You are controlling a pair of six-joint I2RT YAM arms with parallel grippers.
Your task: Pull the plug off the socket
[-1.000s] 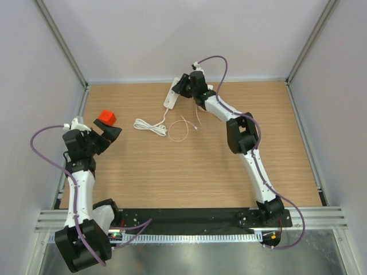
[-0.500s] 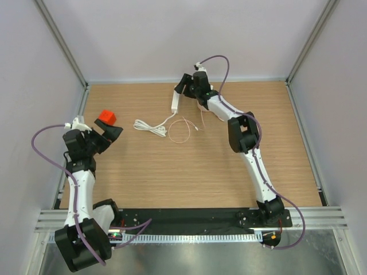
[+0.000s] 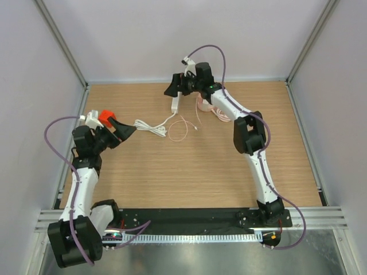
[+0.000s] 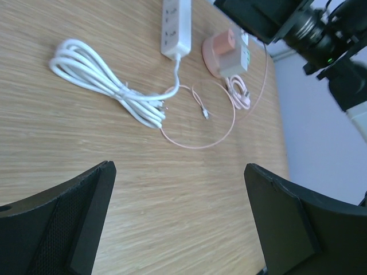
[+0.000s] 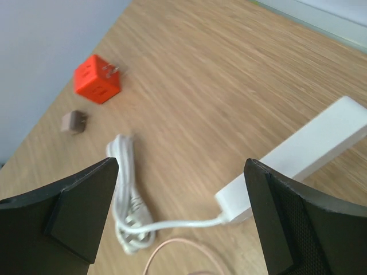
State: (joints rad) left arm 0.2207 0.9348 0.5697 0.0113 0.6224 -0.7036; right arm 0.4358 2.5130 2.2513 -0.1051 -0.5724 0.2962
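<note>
A second ago my right gripper [image 5: 180, 166] was closed, low on the power strip [image 3: 175, 104]. Now its jaws stand wide apart above the strip and hold nothing. The strip has turned a little. The pink plug [image 4: 225, 51] lies just beside the strip, out of its sockets. My left gripper [image 4: 178, 167], jaws wide and empty, has come nearer to the strip, close to the strip's coiled white cord [image 4: 109, 86].
</note>
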